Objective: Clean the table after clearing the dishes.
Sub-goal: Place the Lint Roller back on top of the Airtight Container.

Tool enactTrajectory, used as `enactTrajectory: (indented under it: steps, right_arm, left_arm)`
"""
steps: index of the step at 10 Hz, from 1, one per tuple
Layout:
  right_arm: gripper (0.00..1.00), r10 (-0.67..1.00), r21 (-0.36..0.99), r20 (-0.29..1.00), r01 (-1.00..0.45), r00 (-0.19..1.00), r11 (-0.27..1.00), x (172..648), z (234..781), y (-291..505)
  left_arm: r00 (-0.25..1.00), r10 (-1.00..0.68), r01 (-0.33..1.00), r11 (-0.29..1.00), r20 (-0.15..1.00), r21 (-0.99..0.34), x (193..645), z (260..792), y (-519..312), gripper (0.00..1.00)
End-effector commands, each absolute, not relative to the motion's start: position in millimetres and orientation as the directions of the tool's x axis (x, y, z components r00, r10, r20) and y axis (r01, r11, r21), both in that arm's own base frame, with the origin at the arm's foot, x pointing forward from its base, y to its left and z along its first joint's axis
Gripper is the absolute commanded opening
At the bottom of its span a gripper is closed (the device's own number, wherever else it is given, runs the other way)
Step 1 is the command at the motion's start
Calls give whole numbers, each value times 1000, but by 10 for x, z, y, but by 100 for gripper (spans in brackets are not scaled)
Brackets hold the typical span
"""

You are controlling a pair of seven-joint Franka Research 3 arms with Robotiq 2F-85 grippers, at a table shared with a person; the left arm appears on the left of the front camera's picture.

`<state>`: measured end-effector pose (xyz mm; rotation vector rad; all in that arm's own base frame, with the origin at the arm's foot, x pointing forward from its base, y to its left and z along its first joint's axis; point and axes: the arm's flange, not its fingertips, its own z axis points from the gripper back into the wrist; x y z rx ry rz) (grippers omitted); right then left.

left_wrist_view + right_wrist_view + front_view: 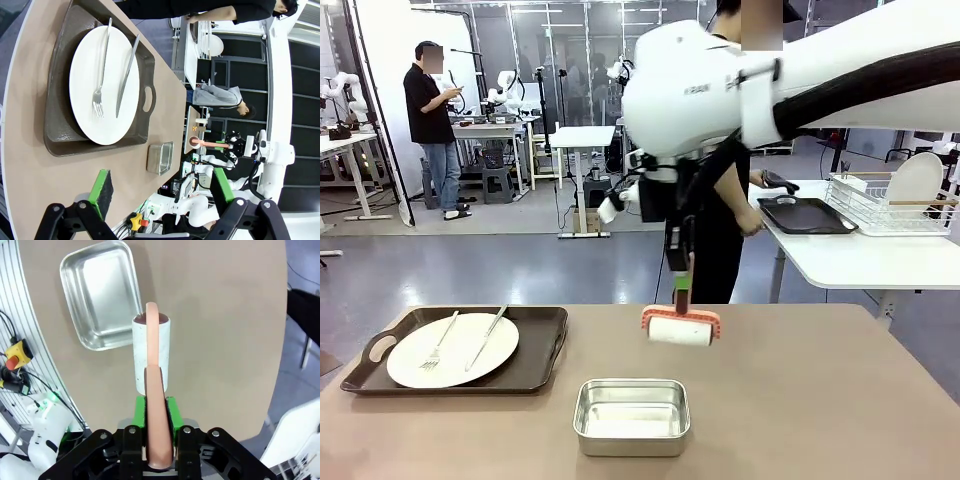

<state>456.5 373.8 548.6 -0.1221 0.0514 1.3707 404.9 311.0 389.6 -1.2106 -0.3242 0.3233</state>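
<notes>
My right gripper (681, 285) is shut on the salmon handle of a lint roller (680, 328), whose white roll hangs just above the middle of the tan table (800, 400). From the right wrist, the roller (151, 352) points straight out from the gripper (155, 410) over the table (225, 340). At the table's left, a dark tray (545, 350) carries a white plate (452, 350) with a fork (440, 345) and knife (488, 338). My left gripper (161, 187) is open with nothing between its fingers, hovering short of that tray (60, 100) and plate (105, 85).
A small steel pan (632, 415) stands at the front middle, just in front of the roller. Behind the table, a person (720, 240) handles another dark tray (805, 215) on a white side table (860, 255), beside a wire rack (890, 200) holding a plate.
</notes>
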Motion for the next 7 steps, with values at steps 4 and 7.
enactTrajectory:
  steps: [4,7]
  right_arm:
    - [22,984,-100,-142,-991,107,93,4384,5003,4335]
    - [22,971,-57,-191,-990,141,132,4232,4956,4472]
  left_arm:
    - [908,413,-68,318,74,-946,4021,3906,3121,100]
    - [908,413,-68,318,74,-946,4021,3906,3121,100]
